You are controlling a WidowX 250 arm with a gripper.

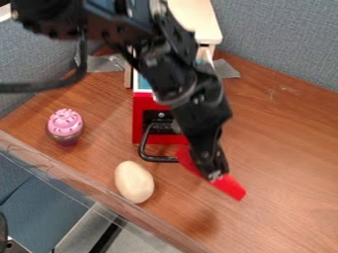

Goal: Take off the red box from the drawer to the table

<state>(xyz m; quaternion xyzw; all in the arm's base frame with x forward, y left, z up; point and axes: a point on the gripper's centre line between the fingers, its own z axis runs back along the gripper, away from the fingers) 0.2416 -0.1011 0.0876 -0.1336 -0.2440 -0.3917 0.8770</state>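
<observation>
Box in tool above table

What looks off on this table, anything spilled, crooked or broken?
I see nothing spilled or broken. Only the red box looks askew, slanting in the gripper near the drawer handle, probably just from how it's held.

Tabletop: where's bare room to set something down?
Most room: image right of the red box and gripper, out to the gray partition. Smaller patch: between the cupcake and the red drawer. Crowded: the drawer handle, with the egg, red box and gripper close by.
</observation>
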